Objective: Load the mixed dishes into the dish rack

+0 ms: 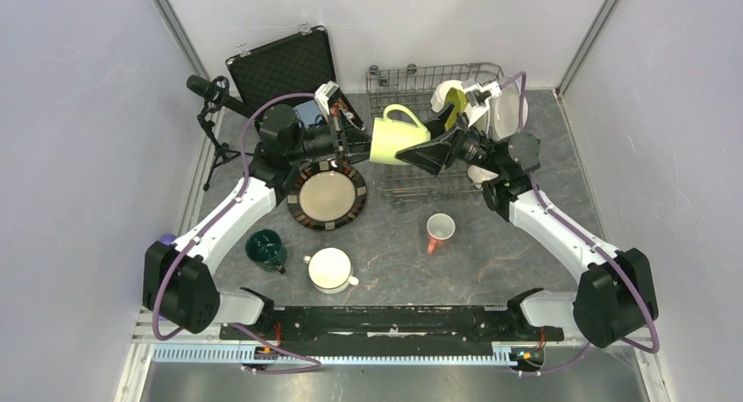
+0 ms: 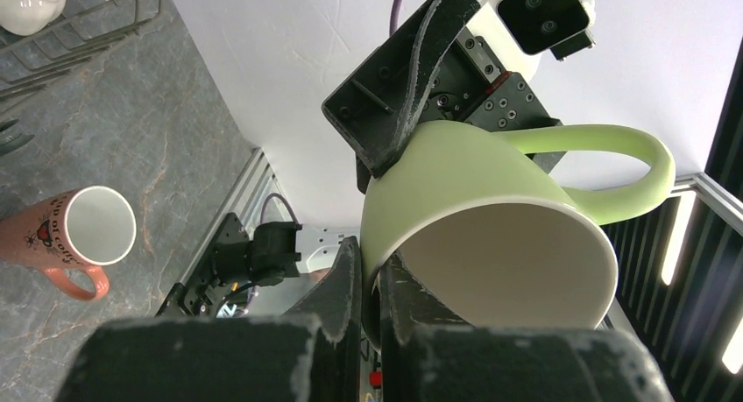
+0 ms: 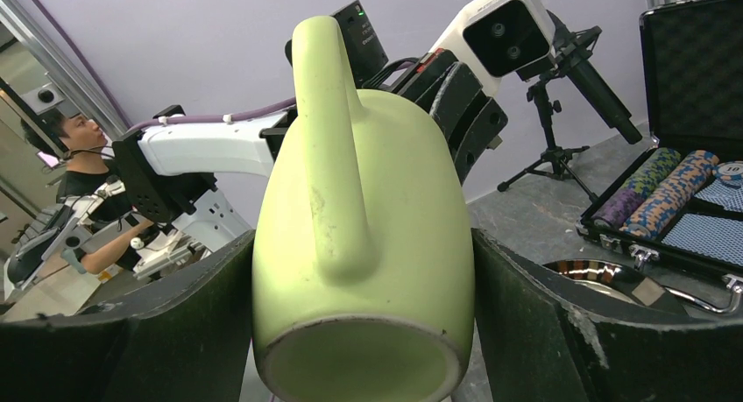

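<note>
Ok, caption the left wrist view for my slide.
Left gripper pinches the green mug by its rim; right gripper flanks its base.

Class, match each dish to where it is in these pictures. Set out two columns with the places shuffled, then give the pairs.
Dishes
1. light-green mug
2. brown-rimmed plate
3. dark-teal mug
4. white plate

Places
A. propped in the dish rack
B. on the table, beside the white two-handled bowl
C. in the air between the left tool and right tool
D. flat on the table, left of the rack

Pairs: 1-C, 2-D, 3-B, 4-A
</note>
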